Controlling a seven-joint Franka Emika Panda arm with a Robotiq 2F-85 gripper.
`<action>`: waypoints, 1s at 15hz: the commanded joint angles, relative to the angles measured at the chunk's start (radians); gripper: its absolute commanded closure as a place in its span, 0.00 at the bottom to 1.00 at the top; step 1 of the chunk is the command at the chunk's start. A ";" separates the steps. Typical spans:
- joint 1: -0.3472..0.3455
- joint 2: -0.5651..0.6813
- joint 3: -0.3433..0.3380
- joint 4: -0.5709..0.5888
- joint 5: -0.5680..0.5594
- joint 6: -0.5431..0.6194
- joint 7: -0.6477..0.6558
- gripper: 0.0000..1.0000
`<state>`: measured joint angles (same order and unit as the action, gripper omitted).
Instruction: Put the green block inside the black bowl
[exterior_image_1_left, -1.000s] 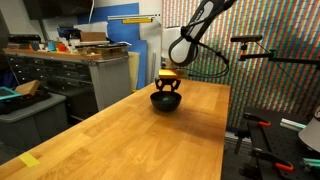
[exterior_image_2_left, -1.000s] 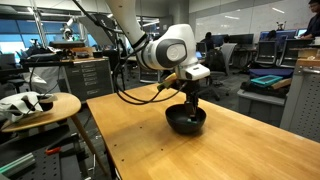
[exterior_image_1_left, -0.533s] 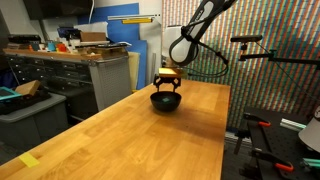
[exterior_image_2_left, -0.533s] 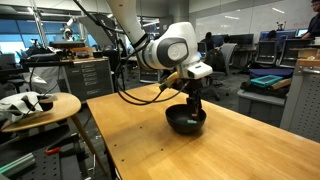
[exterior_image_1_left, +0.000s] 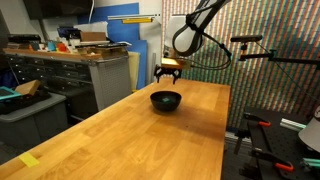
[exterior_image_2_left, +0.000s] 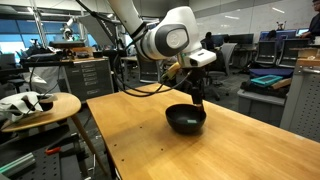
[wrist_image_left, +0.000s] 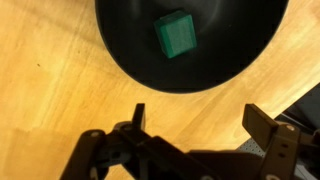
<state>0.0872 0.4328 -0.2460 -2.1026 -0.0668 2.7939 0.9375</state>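
Note:
The green block (wrist_image_left: 176, 34) lies inside the black bowl (wrist_image_left: 130, 55), free of the gripper. In both exterior views the bowl (exterior_image_1_left: 165, 101) (exterior_image_2_left: 186, 119) stands on the wooden table, and the block is not visible in them. My gripper (wrist_image_left: 195, 115) hangs open above the bowl with nothing between its fingers. In the exterior views the gripper (exterior_image_1_left: 168, 75) (exterior_image_2_left: 196, 97) is raised clear of the bowl's rim.
The wooden table (exterior_image_1_left: 130, 140) (exterior_image_2_left: 150, 150) stretches wide around the bowl. A round stool with white objects (exterior_image_2_left: 30, 103) stands beside the table. Cabinets and a workbench (exterior_image_1_left: 70, 70) line the room behind. A stand with a clamp (exterior_image_1_left: 255, 50) rises near the table's far side.
The gripper opened and let go of the green block in the bowl, then rose upward away from the bowl.

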 joint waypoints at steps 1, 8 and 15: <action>-0.002 -0.117 -0.010 -0.065 -0.024 -0.017 -0.081 0.00; -0.069 -0.235 0.077 -0.108 0.022 -0.104 -0.430 0.00; -0.114 -0.291 0.149 -0.114 0.082 -0.222 -0.786 0.00</action>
<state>0.0055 0.1989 -0.1330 -2.1969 -0.0125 2.6234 0.2821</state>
